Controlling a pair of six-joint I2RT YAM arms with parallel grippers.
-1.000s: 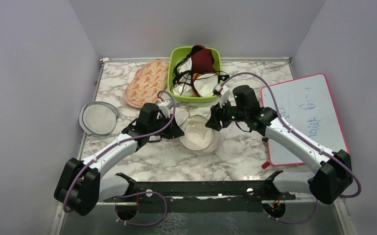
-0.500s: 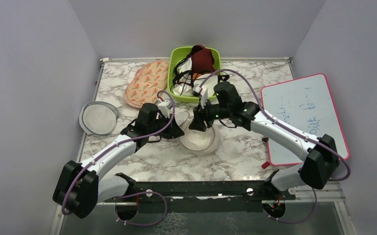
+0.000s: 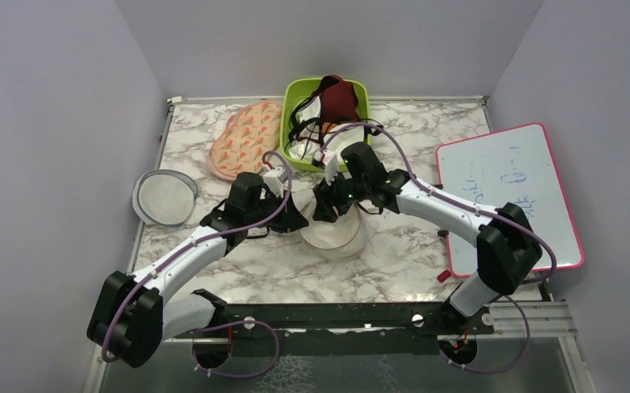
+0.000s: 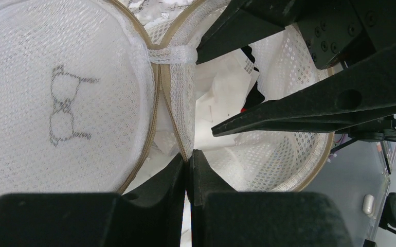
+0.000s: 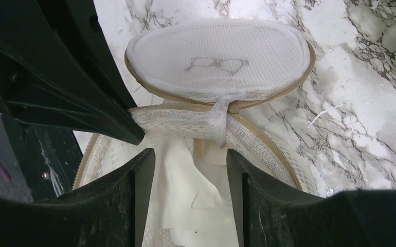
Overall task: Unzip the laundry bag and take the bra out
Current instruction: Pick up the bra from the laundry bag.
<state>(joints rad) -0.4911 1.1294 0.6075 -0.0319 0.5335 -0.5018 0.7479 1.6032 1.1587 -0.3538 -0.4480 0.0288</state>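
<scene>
The laundry bag (image 3: pixel 336 237) lies unzipped on the marble table, its lid with the black-marked face (image 4: pixel 57 98) flipped back beside the open bowl. My left gripper (image 3: pixel 295 219) is shut on the bag's zip rim (image 4: pixel 184 139). My right gripper (image 3: pixel 321 211) is open and hangs over the opening, its fingers either side of white fabric (image 5: pixel 188 185) inside the bag. In the right wrist view the lid (image 5: pixel 216 59) lies beyond the rim. The bra is mostly hidden; a small red and black bit (image 4: pixel 247 105) shows under the white fabric.
A green bin (image 3: pixel 295 94) at the back holds a dark maroon garment (image 3: pixel 339 97) and white cloths. Pink floral pads (image 3: pixel 246 137) lie left of it. A grey-rimmed mesh disc (image 3: pixel 165 197) sits at far left. A whiteboard (image 3: pixel 508 192) lies at right.
My right gripper has moved left from the bag's right side to above its opening, next to the left gripper. The left gripper has kept its hold on the rim.
</scene>
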